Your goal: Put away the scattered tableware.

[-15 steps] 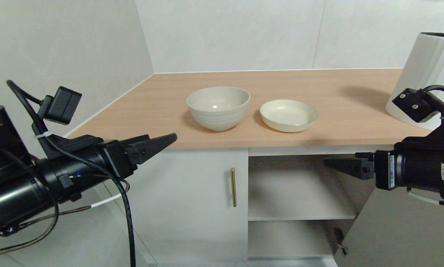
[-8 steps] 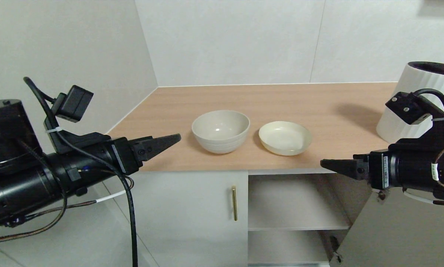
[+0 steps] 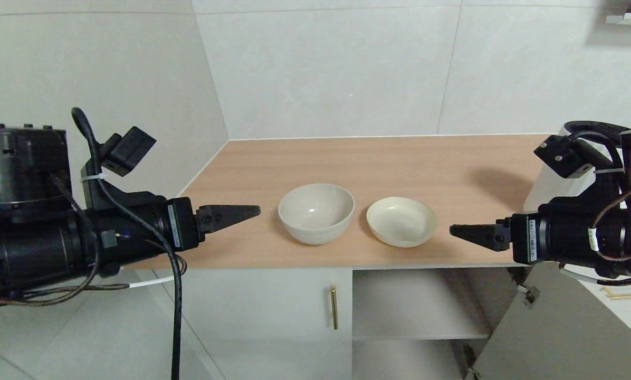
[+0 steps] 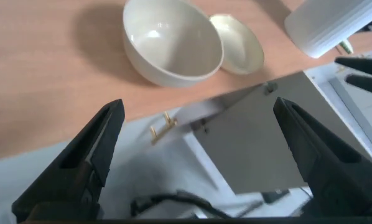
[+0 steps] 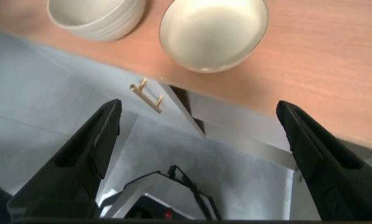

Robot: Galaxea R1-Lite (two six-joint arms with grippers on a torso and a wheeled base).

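Note:
A deep off-white bowl [image 3: 316, 212] and a shallow cream dish [image 3: 401, 220] sit side by side near the front edge of the wooden counter [image 3: 379, 158]. My left gripper [image 3: 252, 212] hovers at counter height to the left of the bowl, pointing at it, a short gap away. To the right of the dish my right gripper [image 3: 455, 231] points at it from just beyond the counter's front edge. Each wrist view shows its own fingers spread wide with nothing between them: left gripper [image 4: 198, 115] with bowl [image 4: 173, 43] and dish [image 4: 239, 50] beyond it, right gripper [image 5: 198, 111] with dish [image 5: 212, 31] and bowl [image 5: 96, 15].
A white ribbed container [image 3: 538, 187] stands on the counter's right end behind my right arm. Below the counter, the left cabinet door with a brass handle [image 3: 333, 306] is closed. The right door [image 3: 516, 332] hangs open, showing a bare shelf [image 3: 416, 332]. Walls close off the left and back.
The camera has risen. Both grippers have stayed at about the same height. The bowl and dish have not moved on the counter.

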